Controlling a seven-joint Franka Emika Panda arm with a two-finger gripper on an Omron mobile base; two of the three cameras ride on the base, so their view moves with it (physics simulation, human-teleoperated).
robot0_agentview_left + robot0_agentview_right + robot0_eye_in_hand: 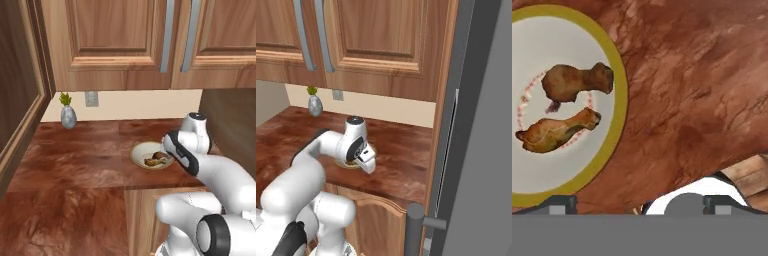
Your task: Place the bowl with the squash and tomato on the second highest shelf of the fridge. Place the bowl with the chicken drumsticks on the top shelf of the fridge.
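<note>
Drumsticks (564,107): two, long axes roughly parallel, lying across the dish (614,130).
End effector (639,204): fully open, empty, above the tabletop (692,90).

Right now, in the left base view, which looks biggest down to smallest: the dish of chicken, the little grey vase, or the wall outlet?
1. The bowl with the chicken drumsticks, widest, though partly behind the arm.
2. The grey vase with its sprig.
3. The wall outlet, smallest; it sits farther back, so that's apparent size only.
</note>
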